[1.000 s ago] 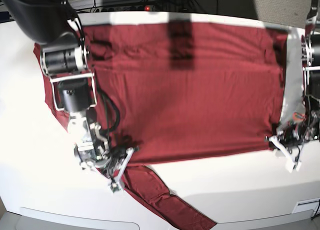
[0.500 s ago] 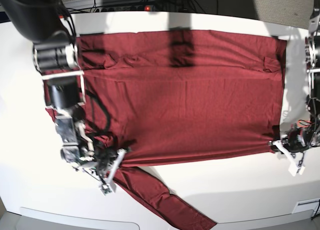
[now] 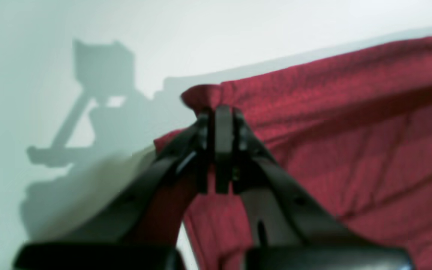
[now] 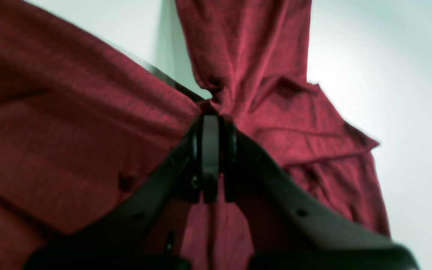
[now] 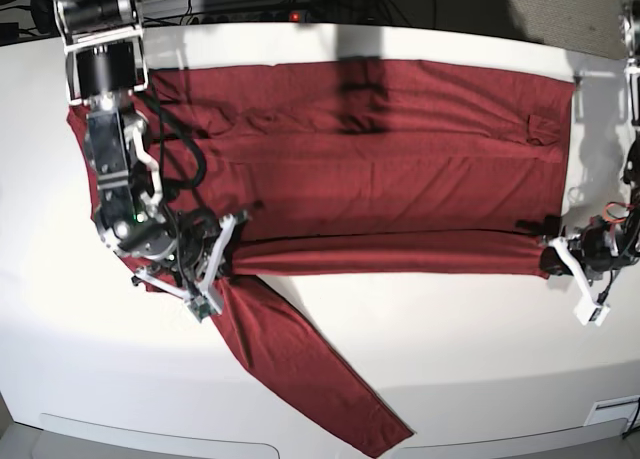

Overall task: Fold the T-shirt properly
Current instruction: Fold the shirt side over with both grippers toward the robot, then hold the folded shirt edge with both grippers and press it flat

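T-shirt (image 5: 380, 169) spans your worktop (image 5: 480, 359) across frame centre | sleeve trails to bottom centre | right claw (image 5: 232, 241) at its lower-left edge | left claw (image 5: 548, 256) at its lower-right corner

Two arms, black and bare-metal segments, grey cylindrical joint housings. Black cables loop along the right arm (image 5: 120, 169). White finger brackets on both ends. Right gripper (image 4: 210, 123): black angled fingers, small screw holes. Left gripper (image 3: 221, 116) likewise; red wire near its wrist.
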You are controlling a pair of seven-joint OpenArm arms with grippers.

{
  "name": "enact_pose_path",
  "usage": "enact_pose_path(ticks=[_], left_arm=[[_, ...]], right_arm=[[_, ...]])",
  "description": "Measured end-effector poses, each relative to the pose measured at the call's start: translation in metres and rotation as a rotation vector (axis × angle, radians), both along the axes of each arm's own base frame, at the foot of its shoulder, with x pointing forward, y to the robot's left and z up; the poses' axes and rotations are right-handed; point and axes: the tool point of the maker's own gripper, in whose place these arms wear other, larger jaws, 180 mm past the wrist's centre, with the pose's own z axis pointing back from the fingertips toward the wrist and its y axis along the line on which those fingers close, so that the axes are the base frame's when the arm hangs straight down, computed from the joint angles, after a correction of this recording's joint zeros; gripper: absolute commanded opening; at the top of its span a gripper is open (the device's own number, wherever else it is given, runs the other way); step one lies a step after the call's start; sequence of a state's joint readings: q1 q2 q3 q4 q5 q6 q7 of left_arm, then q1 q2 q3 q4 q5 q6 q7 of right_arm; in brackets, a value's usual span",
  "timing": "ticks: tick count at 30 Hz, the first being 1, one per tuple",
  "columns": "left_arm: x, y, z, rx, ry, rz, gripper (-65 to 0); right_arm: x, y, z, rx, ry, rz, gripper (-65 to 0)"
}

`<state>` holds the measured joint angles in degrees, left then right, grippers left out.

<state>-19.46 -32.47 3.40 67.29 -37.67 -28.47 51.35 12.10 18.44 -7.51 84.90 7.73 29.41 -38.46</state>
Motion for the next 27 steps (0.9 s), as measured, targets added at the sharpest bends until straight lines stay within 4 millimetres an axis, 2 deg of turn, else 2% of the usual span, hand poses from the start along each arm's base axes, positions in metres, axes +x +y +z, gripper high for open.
enact_pose_path(ticks=[6, 13, 20, 27], left_arm=[[-0.041, -0.005, 0.004, 0.046, 0.034, -0.077, -65.0], [-0.083, 0.006, 0.009, 0.03, 0.037, -0.041, -65.0], [-0.12, 0.01, -0.016, 0.027, 0.123, -0.025, -65.0], [-0.14, 0.007, -0.032, 0.027, 0.172, -0.023, -65.0]], right_arm=[[-0.033, 0.003, 0.001, -0.041, 0.012, 0.032, -65.0], [-0.065, 0.005, -0.01, -0.049, 0.063, 0.04, -65.0], [-0.092, 0.004, -0.032, -0.057, 0.145, 0.039, -65.0], [-0.106, 0.004, -0.041, -0.059, 0.179, 0.04, -65.0]])
